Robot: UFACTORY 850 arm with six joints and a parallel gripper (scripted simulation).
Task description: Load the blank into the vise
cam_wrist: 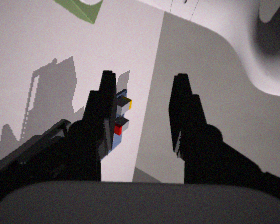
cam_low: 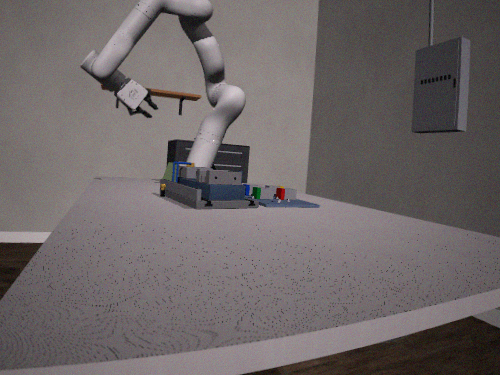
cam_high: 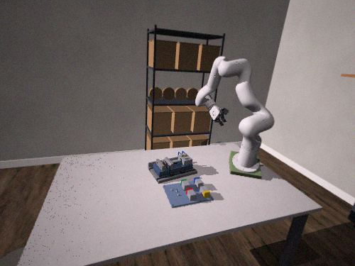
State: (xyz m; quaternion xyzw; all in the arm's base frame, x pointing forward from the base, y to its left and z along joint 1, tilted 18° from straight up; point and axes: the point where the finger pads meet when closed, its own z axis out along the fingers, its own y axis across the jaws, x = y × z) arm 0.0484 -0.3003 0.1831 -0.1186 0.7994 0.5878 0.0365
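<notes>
The white arm [cam_high: 248, 96] stands on a green base plate [cam_high: 232, 168] at the far right of the desk [cam_high: 106, 209], folded high so that the claw [cam_high: 221, 117] hangs well above the work, in front of the black shelf rack [cam_high: 153, 89] with its cardboard boxes. The claw is partly closed — its two dark fingers stand a moderate gap apart with only part of the infeed plate and its blanks, the desk and the grey area beyond its edge showing between them, so it has hold of nothing. In the exterior view the claw [cam_low: 137, 109] is up in the air, level with a small wooden wall shelf [cam_low: 172, 94] behind it.

Below, the milling vise [cam_high: 172, 164] sits on its raised plate near the middle of the desk, with blue and yellow hoses at its far end block. Just beside it, nearer the camera in the top view, lies the blue infeed plate [cam_high: 174, 198] carrying four grey blanks. The blank with the yellow end [cam_high: 204, 192] rests on the plate at its right-hand corner, yellow end facing the front edge of the desk. The red-ended blank [cam_high: 191, 194] lies just to its left; the green-ended blank [cam_high: 184, 184] and the blue-ended blank [cam_high: 198, 181] lie behind them, closer to the vise. No blank is between the vise jaws, as far as this distant view lets one tell.

From the wrist camera the plate appears small, partly hidden behind the left-hand finger — only the yellow end [cam_wrist: 128, 104] and a red end [cam_wrist: 118, 129] show clearly. A grey electrical cabinet [cam_low: 440, 85] hangs on the side wall.
</notes>
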